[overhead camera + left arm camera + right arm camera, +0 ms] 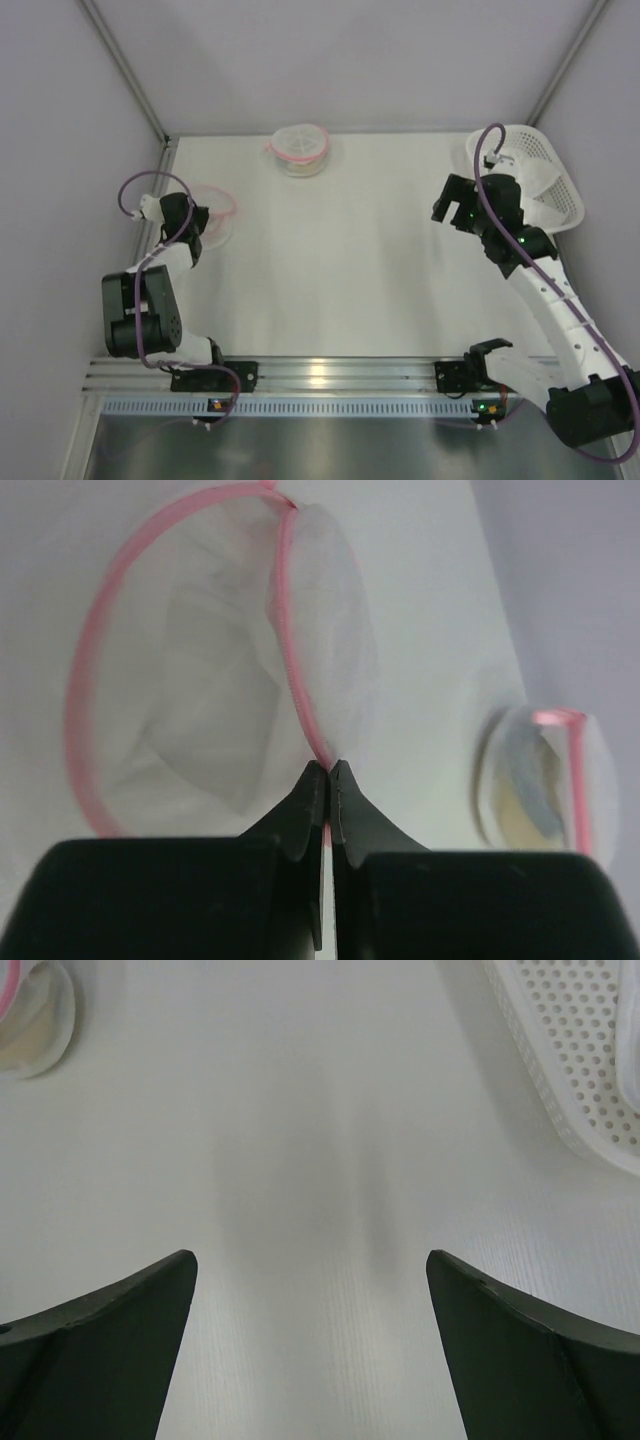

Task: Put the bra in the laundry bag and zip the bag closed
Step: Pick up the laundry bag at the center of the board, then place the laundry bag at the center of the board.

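Observation:
The open laundry bag [200,680] is a round white mesh pouch with a pink rim, lying at the table's left edge [222,205]. My left gripper [328,765] is shut on that pink rim, where the mesh flap meets the ring; in the top view it [195,228] sits at the bag's near left side. My right gripper [310,1255] hangs open over bare table with nothing between its fingers, at the right [447,205] just in front of the basket. I cannot make out the bra plainly in any view.
A second round pink-rimmed mesh bag [300,150] with something pale beige inside stands at the back centre, also seen as a blurred bag [545,780] and a corner of it [30,1020]. A white perforated basket [545,165] sits at the back right [570,1050].

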